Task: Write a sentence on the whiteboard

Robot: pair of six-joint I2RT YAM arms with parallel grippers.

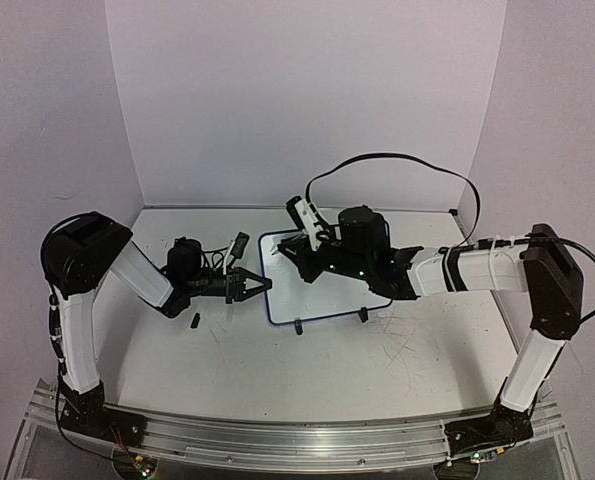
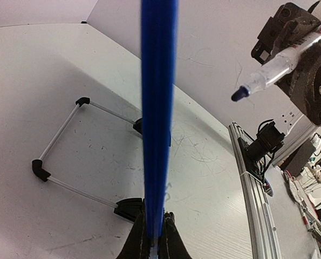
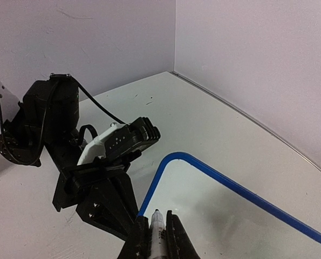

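Bracing whiteboard mid-table, toward far edge: left gripper clenched on its left edge, likely to stop sliding. Right gripper clamped on marker, tip poised off surface, ready. No lettering visible.

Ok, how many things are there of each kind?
Black two-finger robot hands: 2 (left hand, right hand)
Small white board with a blue frame: 1
White marker pen with a dark tip: 1
Small loose black piece, too small to identify: 1
Total: 5
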